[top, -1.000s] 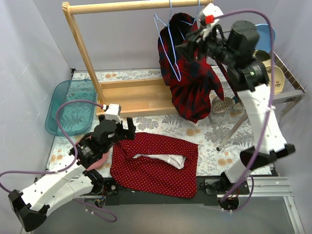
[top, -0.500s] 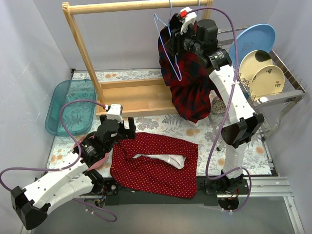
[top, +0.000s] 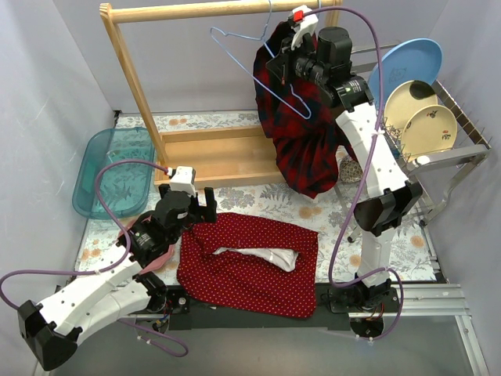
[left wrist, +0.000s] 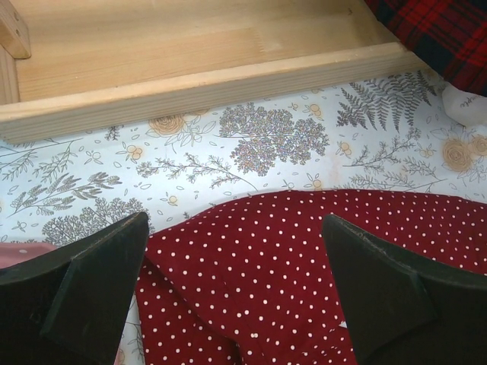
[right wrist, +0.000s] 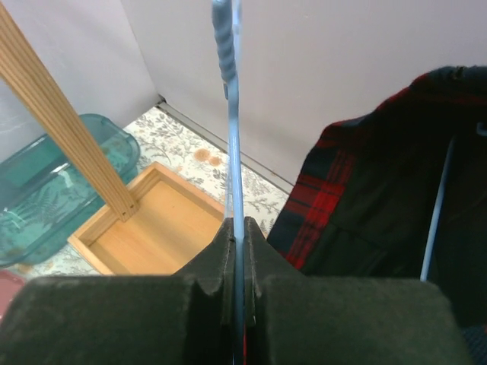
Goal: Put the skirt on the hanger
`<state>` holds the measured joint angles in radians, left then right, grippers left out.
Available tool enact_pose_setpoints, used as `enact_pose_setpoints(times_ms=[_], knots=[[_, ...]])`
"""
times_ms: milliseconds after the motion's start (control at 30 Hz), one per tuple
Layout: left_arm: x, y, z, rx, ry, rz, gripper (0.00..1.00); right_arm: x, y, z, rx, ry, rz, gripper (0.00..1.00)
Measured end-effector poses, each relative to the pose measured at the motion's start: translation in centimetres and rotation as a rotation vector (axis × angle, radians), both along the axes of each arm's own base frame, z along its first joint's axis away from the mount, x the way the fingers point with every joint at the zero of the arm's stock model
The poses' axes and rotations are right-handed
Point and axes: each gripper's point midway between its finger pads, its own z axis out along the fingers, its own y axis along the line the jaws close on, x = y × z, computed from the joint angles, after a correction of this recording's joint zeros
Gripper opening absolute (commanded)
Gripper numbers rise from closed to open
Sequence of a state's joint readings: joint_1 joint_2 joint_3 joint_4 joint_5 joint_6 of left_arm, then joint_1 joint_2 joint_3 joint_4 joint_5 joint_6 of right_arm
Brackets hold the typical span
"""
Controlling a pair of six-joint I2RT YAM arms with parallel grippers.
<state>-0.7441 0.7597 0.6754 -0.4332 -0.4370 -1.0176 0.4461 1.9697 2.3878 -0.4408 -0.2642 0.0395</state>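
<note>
The thin light-blue wire hanger (right wrist: 233,152) is pinched between the fully closed jaws of the right gripper (right wrist: 237,236), up by the wooden clothes rail (top: 196,11). The left gripper (left wrist: 234,224) is spread wide with nothing grasped, just above the red white-dotted fabric skirt (left wrist: 289,258), which is laid flat on the floral-patterned tablecloth (left wrist: 228,152).

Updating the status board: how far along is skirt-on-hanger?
Done: right pincer is shut on the blue hanger, up by the rail. In hand: freeing that hanger; I can't tell if its hook is off the rail. Left: the skirt lies flat, left pincer open over its edge, gripping nothing; nothing is hung yet.
</note>
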Motion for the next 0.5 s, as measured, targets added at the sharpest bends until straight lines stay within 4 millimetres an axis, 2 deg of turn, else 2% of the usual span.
enact_pose_setpoints(times_ms=[300, 500], knots=[[0.0, 0.2, 0.5, -0.013, -0.014, 0.004, 0.98, -2.9, 1.1, 2.6, 0.066, 0.0, 0.121, 0.01], [-0.2, 0.4, 1.3, -0.036, -0.037, 0.007, 0.98, -7.2, 0.8, 3.3, 0.064, 0.015, 0.225, 0.01]])
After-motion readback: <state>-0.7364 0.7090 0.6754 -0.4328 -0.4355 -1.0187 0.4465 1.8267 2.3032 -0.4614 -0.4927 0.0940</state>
